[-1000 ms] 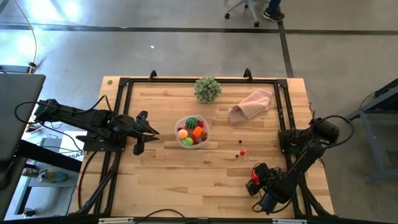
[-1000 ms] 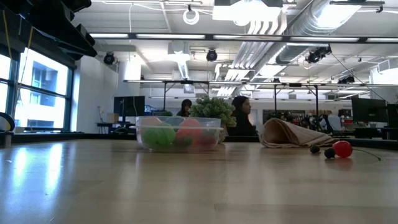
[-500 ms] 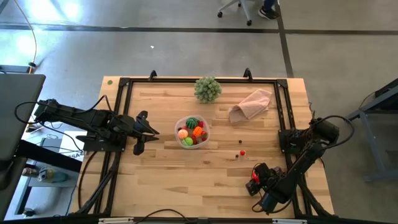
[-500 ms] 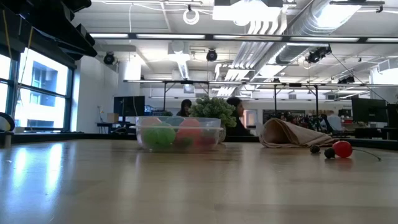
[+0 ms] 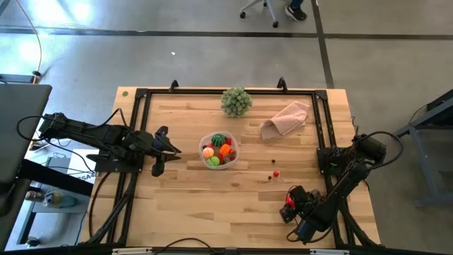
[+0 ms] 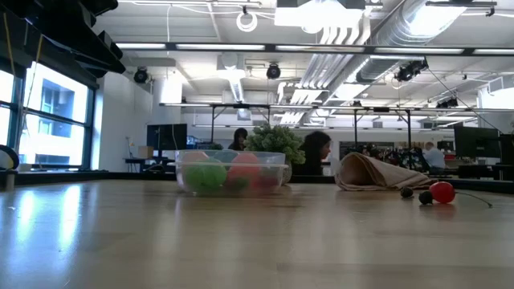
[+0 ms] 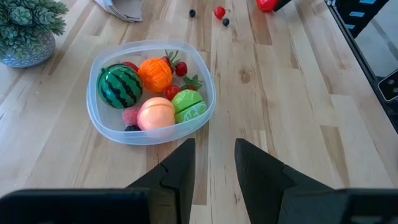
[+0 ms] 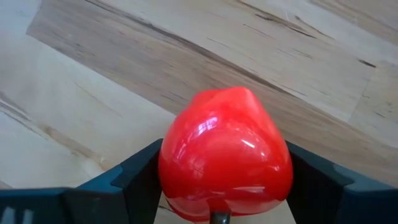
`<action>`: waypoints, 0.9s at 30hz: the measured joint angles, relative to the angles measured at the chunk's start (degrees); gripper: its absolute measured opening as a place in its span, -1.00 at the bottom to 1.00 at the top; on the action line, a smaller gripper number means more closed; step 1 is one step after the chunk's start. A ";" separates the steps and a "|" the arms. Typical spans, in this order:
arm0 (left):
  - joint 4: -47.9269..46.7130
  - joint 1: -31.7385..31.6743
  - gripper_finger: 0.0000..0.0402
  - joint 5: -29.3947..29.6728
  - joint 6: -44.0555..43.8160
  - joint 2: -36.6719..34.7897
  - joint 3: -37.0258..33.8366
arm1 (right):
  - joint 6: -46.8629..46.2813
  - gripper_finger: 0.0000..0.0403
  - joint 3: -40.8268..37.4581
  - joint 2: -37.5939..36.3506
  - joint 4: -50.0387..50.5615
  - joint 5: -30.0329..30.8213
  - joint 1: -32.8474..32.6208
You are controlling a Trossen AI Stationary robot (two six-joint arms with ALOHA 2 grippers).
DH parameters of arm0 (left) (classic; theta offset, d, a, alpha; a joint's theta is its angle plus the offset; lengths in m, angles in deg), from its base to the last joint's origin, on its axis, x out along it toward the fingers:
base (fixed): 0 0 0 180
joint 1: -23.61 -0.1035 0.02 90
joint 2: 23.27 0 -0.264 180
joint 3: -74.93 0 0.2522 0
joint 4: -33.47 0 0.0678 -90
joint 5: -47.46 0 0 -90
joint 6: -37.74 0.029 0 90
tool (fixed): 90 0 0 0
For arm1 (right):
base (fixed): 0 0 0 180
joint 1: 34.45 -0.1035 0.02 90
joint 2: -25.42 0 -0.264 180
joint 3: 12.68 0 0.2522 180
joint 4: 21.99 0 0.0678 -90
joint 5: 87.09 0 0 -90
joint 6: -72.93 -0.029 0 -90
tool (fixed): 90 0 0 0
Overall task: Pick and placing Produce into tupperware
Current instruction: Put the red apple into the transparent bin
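Observation:
The clear tupperware [image 5: 219,150] stands mid-table and holds a striped dark green piece [image 7: 120,87], an orange piece [image 7: 155,73], a pink piece [image 7: 156,114], a light green piece [image 7: 189,105] and small red ones. It also shows in the low view [image 6: 233,172]. Tiny red and dark berries [image 5: 274,173] lie on the wood to its right, also in the low view [image 6: 440,191]. My left gripper [image 5: 170,149] is open and empty, left of the tupperware, fingers toward it [image 7: 213,168]. My right gripper [image 5: 288,206] is near the table's near right corner, shut on a shiny red piece [image 8: 225,155]. My right gripper pinches the red piece between its two fingers, one on each of its opposite sides [image 8: 169,163]. The piece fills the gap between them, its rounded end pointing away from the wrist, toward the wood below. I cannot tell whether it is clear of the table.
A pale green leafy ball [image 5: 236,101] stands at the far edge behind the tupperware. A pinkish-beige cloth [image 5: 286,118] lies at the far right. A black frame [image 5: 141,92] borders the table. People show in the room beyond.

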 joint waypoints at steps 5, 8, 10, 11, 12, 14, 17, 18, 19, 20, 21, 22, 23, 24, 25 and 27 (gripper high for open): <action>0.00 0.00 -0.49 0.00 0.00 0.00 0.00 | 1.23 0.30 -0.01 0.02 -0.57 2.79 0.00; 0.00 -0.01 -0.49 0.02 0.00 0.01 0.01 | 2.40 0.30 0.49 0.02 -0.46 5.22 -0.04; 0.00 0.00 -0.49 0.00 0.00 0.00 0.01 | 3.98 0.30 1.24 0.02 -0.44 7.13 -0.02; 0.00 0.00 -0.49 0.00 0.00 0.01 0.00 | 5.13 0.30 1.77 0.02 -0.42 8.47 -0.02; 0.00 0.00 -0.49 0.00 -0.02 -0.01 0.00 | 6.15 0.30 2.34 0.02 -0.42 9.92 -0.02; 0.00 0.00 -0.49 0.00 -0.01 0.01 0.01 | 8.68 0.30 3.57 0.02 -0.23 13.46 0.00; 0.00 0.00 -0.49 0.00 0.00 0.00 0.01 | 12.42 0.30 5.62 0.02 -0.19 19.91 0.59; 0.00 0.00 -0.49 0.02 0.00 0.01 0.01 | 13.98 0.30 6.29 0.02 -0.03 21.87 0.91; 0.00 0.00 -0.49 0.02 0.00 0.01 0.00 | 15.62 0.30 6.92 0.02 0.07 23.84 1.36; 0.00 0.00 -0.49 0.00 -0.02 0.01 0.02 | 17.30 0.30 7.47 0.02 0.17 25.56 1.94; 0.00 0.00 -0.49 0.00 -0.02 0.01 0.02 | 19.26 0.30 8.02 0.02 0.23 27.35 2.68; 0.00 -0.01 -0.49 0.01 -0.01 0.00 0.01 | 21.16 0.30 8.60 0.02 0.47 28.91 3.49; 0.00 0.00 -0.49 0.00 0.00 0.01 0.01 | 23.21 0.30 9.10 0.02 0.62 30.32 4.44; 0.00 0.00 -0.49 0.00 0.00 0.01 0.02 | 25.49 0.30 9.59 0.02 0.69 31.40 5.60; 0.00 0.00 -0.49 0.01 0.00 0.01 0.00 | 27.93 0.30 10.05 0.02 0.64 31.99 6.86; 0.00 -0.01 -0.49 0.02 -0.01 0.01 0.00 | 33.48 0.30 11.01 0.02 0.57 32.86 9.89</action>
